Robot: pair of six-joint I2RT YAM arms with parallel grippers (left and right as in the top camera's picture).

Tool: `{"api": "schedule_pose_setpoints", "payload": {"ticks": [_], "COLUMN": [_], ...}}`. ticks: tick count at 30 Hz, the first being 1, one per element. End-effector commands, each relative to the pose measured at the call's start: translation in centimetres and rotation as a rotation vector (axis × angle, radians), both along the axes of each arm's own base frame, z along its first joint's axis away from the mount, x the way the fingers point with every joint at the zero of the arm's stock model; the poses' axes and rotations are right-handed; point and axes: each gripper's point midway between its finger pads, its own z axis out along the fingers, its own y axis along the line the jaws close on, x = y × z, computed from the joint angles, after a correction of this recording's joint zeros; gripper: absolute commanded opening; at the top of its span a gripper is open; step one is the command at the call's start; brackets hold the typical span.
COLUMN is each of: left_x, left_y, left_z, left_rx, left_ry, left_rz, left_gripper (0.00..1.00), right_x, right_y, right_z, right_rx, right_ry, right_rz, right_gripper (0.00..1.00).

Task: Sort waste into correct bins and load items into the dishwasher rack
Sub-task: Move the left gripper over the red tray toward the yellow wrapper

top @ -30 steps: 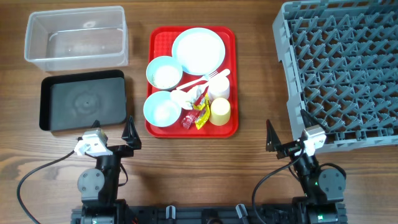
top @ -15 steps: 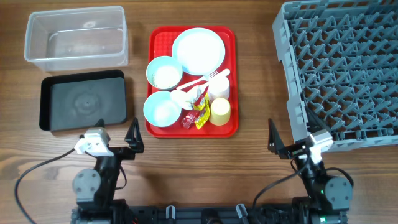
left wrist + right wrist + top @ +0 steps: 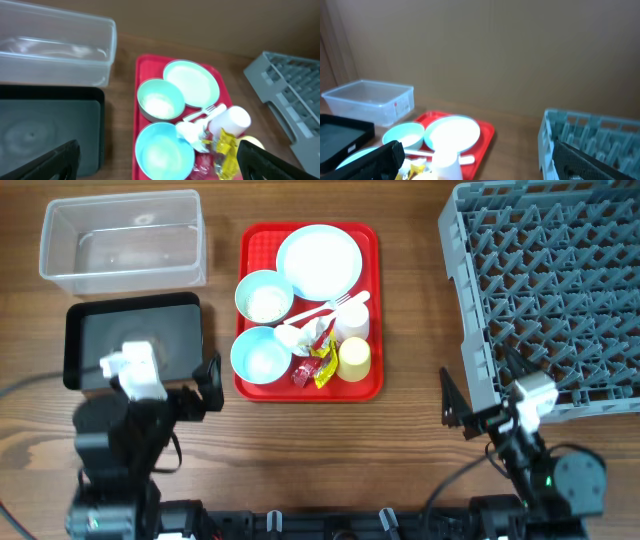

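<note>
On the red serving tray (image 3: 250,240) lie a pale blue plate (image 3: 319,262), two pale blue bowls (image 3: 264,297) (image 3: 259,355), a white cup (image 3: 352,322), a yellow cup (image 3: 354,358), white cutlery (image 3: 335,307), a crumpled tissue (image 3: 293,335) and red and yellow wrappers (image 3: 312,370). The far bowl holds something whitish. The clear tub (image 3: 122,242) and black tray (image 3: 100,340) sit at the left, the grey rack (image 3: 550,290) at the right. My left gripper (image 3: 160,162) is open above the table, facing the near bowl (image 3: 165,152). My right gripper (image 3: 487,160) is open beside the rack's near corner.
The left arm's wrist (image 3: 135,370) overhangs the black tray's near edge. Bare wood table (image 3: 410,330) lies between the red tray and the rack. Nothing shows inside the tub, the black tray or the rack.
Both arms have lifted from their low rest pose. The left wrist has come up over the black tray's near edge, and the right one has shifted slightly right. Both stay open.
</note>
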Motion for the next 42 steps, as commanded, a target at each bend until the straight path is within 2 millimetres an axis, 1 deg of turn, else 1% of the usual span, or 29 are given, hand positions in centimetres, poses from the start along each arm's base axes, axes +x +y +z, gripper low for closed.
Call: {"api": "schedule_pose_setpoints", "payload": {"ticks": [1, 3, 5, 9, 13, 14, 16, 17, 18, 20, 21, 24, 27, 29, 31, 33, 35, 38, 40, 42], "left_x": [1.6, 2.4, 3.2, 4.2, 4.9, 5.1, 5.6, 5.7, 5.9, 6.3, 6.7, 7.4, 8.1, 8.6, 8.9, 9.3, 9.7, 10.1, 10.4, 10.6], "left_y": [-1.1, -1.1, -1.0, -1.0, -1.3, -1.2, -1.2, -1.3, -1.7, -2.1, -2.4, -3.3, -4.6, -6.1, -7.1, -8.3, -10.1, -12.9, -14.3, -15.2], "left_z": [1.4, 0.7, -0.5, -3.5, -6.1, -6.8, -7.6, -7.9, -8.4, -8.4, -8.1, -7.2, -6.8, -7.3, -8.0, -9.0, -9.9, -11.3, -12.4, -13.6], "left_rx": [-0.019, -0.024, -0.028, -0.039, -0.057, -0.048, -0.049, -0.057, -0.073, -0.088, -0.097, -0.101, -0.062, 0.009, 0.072, 0.150, 0.200, 0.228, 0.245, 0.262], "left_ry": [0.082, 0.164, 0.248, 0.413, 0.517, 0.540, 0.558, 0.570, 0.584, 0.580, 0.557, 0.508, 0.475, 0.466, 0.469, 0.475, 0.482, 0.501, 0.528, 0.555], "left_rz": [-0.064, -0.063, -0.062, -0.061, -0.075, -0.074, -0.076, -0.083, -0.100, -0.117, -0.132, -0.173, -0.202, -0.216, -0.219, -0.219, -0.244, -0.307, -0.337, -0.355], "left_gripper": [1.00, 1.00, 1.00, 1.00, 1.00, 1.00, 1.00, 1.00, 1.00, 1.00, 1.00, 1.00, 1.00, 1.00, 1.00, 1.00, 1.00, 1.00, 1.00, 1.00], "right_x": [1.5, 2.8, 4.0, 6.2, 8.1, 8.8, 9.8, 10.2, 11.2, 11.7, 11.9, 12.3, 12.4, 12.4, 12.4, 12.4, 12.4, 12.3, 12.2, 12.1], "right_y": [0.2, 0.3, 0.4, 0.5, 0.9, 0.9, 1.0, 1.0, 1.0, 1.1, 1.1, 1.1, 1.1, 1.1, 1.1, 1.1, 1.1, 1.1, 1.1, 1.1], "right_z": [0.6, 0.2, -0.3, -1.4, -2.0, -2.0, -2.3, -2.9, -3.9, -5.2, -5.7, -6.8, -7.3, -7.3, -7.3, -7.3, -7.3, -7.4, -7.5, -7.6], "right_rx": [-0.030, -0.036, -0.040, -0.049, -0.051, -0.031, 0.012, 0.031, 0.109, 0.210, 0.236, 0.235, 0.230, 0.227, 0.227, 0.227, 0.227, 0.227, 0.226, 0.226], "right_ry": [0.082, 0.162, 0.241, 0.409, 0.547, 0.575, 0.617, 0.638, 0.693, 0.770, 0.795, 0.828, 0.843, 0.842, 0.842, 0.844, 0.844, 0.850, 0.856, 0.863], "right_rz": [0.010, 0.011, 0.012, 0.014, 0.030, 0.025, 0.009, 0.003, -0.025, -0.066, -0.078, -0.083, -0.084, -0.084, -0.084, -0.084, -0.084, -0.085, -0.085, -0.087], "right_gripper": [1.00, 1.00, 1.00, 1.00, 1.00, 1.00, 1.00, 1.00, 1.00, 1.00, 1.00, 1.00, 1.00, 1.00, 1.00, 1.00, 0.99, 1.00, 1.00, 1.00]}}
